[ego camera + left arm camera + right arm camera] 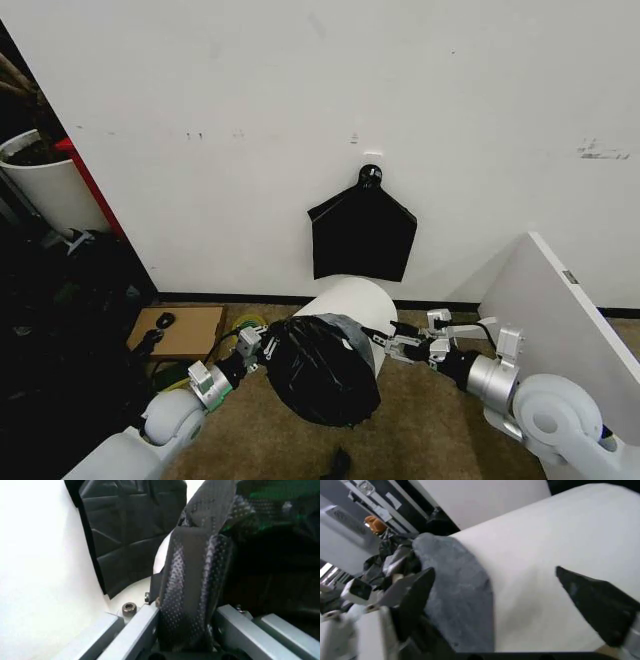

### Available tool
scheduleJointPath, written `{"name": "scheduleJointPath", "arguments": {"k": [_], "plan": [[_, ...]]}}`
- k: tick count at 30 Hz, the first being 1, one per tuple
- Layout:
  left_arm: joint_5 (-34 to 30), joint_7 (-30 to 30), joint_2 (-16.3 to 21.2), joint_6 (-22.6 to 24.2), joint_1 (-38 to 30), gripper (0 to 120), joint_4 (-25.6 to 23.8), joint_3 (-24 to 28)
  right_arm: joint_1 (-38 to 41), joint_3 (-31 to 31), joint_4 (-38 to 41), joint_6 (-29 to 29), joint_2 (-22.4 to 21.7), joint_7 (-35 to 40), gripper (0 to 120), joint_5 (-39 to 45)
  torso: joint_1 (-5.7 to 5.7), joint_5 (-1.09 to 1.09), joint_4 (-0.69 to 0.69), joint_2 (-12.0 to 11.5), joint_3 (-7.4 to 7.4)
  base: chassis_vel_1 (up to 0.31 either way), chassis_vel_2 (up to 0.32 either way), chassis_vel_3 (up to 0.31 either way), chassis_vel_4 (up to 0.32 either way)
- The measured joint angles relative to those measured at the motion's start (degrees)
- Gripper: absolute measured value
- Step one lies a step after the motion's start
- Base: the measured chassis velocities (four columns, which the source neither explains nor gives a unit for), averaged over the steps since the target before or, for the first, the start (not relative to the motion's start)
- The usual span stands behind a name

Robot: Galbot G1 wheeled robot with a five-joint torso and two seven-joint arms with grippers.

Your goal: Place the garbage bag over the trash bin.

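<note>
Bag point(322, 368) is thin, light, slippery film bunched over the bin point(352, 300) mouth at 6 o'clock of wall bag point(362, 236); left claw point(262, 347) pinches its hem, right claw point(385, 343) spread by rim—grip hem, not belly.

Robot body: two arms, silver-white shells.
Left gripper point(262, 345) and right gripper point(386, 344): grey metal, black dimpled pads point(190, 592), black cables, hex nut.
</note>
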Motion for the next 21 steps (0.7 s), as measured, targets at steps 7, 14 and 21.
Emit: {"name": "scheduleJointPath", "arguments": {"k": [7,14,21], "plan": [[0.17,0.23,-0.21,0.0,0.25,0,-0.05,0.04,-0.86,-0.36,1.39,-0.53,0.27,-1.01,64,-1.43,0.0,-0.01,0.0,0.0,0.0,0.0,0.0,0.0,0.0],[0.5,0.4,-0.2,-0.18,0.7,0,-0.25,0.05,-1.32,-0.82,2.06,-0.56,0.63,-1.05,38,-2.42,0.0,0.0,0.0,0.0,0.0,0.0,0.0,0.0,0.0],[0.41,0.41,-0.41,-0.25,0.63,0,-0.08,0.05,-1.95,-0.69,2.84,-0.3,0.66,-0.97,11,-2.88,0.0,0.0,0.0,0.0,0.0,0.0,0.0,0.0,0.0]]}}
